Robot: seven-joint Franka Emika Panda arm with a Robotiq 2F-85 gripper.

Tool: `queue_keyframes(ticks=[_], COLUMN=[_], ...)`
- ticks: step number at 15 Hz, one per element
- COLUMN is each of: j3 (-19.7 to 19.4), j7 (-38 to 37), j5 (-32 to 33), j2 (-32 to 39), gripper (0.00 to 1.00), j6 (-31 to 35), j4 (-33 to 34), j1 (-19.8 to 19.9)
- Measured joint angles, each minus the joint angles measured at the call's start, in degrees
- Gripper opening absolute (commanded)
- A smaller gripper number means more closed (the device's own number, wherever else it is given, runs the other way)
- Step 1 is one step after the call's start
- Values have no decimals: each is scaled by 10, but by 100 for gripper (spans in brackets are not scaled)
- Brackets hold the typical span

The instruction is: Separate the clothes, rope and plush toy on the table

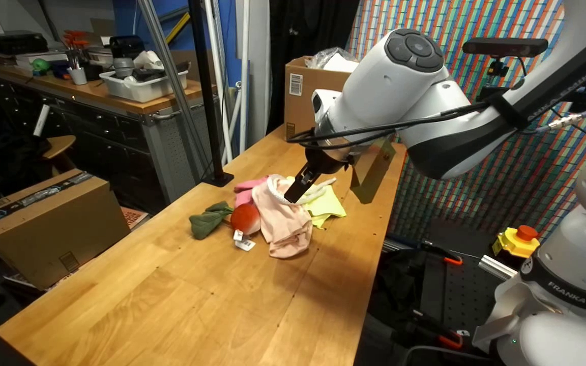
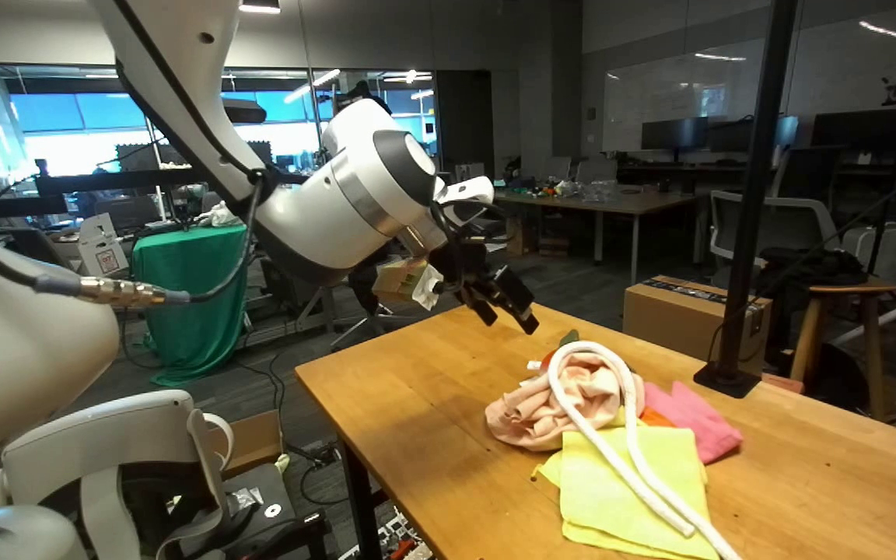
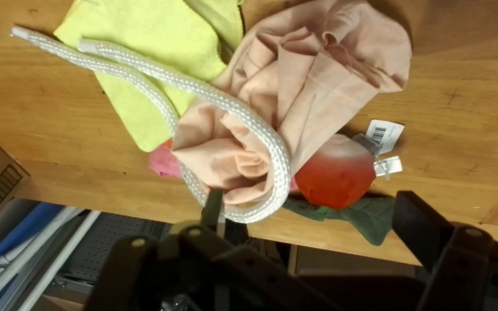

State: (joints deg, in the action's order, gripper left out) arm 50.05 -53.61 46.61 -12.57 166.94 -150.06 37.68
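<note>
The gripper (image 3: 311, 211) is spread wide in the air on the end of the white arm (image 2: 339, 210), its dark fingers (image 3: 422, 229) well apart, and in an exterior view the tips are clear of the heap on the wooden table (image 2: 417, 412). In the wrist view the bend of the white rope (image 3: 278, 160) and the plush toy (image 3: 337, 172) show nearest the fingertips. The rope loops over the peach cloth (image 3: 305, 86), and its two legs run on across the yellow cloth (image 3: 154, 34), one end poking out past that cloth's edge. The toy, red and white with dark green leaves (image 3: 370, 218) and a paper tag (image 3: 385, 134), lies right beside the peach cloth. The pink cloth (image 2: 693, 424) sticks out next to the yellow one, partly hidden, and an orange scrap (image 2: 654, 418) shows beside it, too little of it to tell what it is. Farther off, a black post (image 2: 755, 194) stands at the table's edge, a cardboard box (image 1: 298, 101) sits at one end of it, and a second box (image 1: 54, 223) is beyond its long side
</note>
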Motion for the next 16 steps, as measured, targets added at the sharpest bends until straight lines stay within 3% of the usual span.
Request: queue_keyframes(ticks=[4,7,12,16], j3=[58,88,98,88], j7=[-71,-97,-108,-107], j5=[70,104,150,171], j2=[26,68,164,245], gripper=[100,100,100,100], j6=[-31,-68,-148,-224], j4=[29,55,110,161], j1=[62,88,94,77])
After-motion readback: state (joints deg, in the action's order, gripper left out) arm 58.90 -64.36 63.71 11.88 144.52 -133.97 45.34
